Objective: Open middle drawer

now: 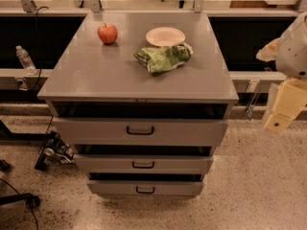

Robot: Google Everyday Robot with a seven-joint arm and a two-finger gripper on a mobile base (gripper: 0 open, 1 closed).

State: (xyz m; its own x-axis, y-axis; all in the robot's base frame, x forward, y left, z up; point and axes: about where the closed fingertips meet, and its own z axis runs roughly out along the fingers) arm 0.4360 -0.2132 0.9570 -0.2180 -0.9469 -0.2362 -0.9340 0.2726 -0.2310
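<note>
The pincer [280, 113] hangs at the right edge of the frame, beside the cabinet and well apart from its drawers; whether it is apart or together I cannot tell. The middle drawer [182, 165] sits at lower centre, second of three grey fronts, its small black handle [143, 165] untouched. This looks like the approach step. Next, the pincer must travel left and down to that handle, close round it and pull straight outward, avoiding the bigger handle above.

Grey middle drawer [143, 164] closed, claw [280, 116] far right
</note>
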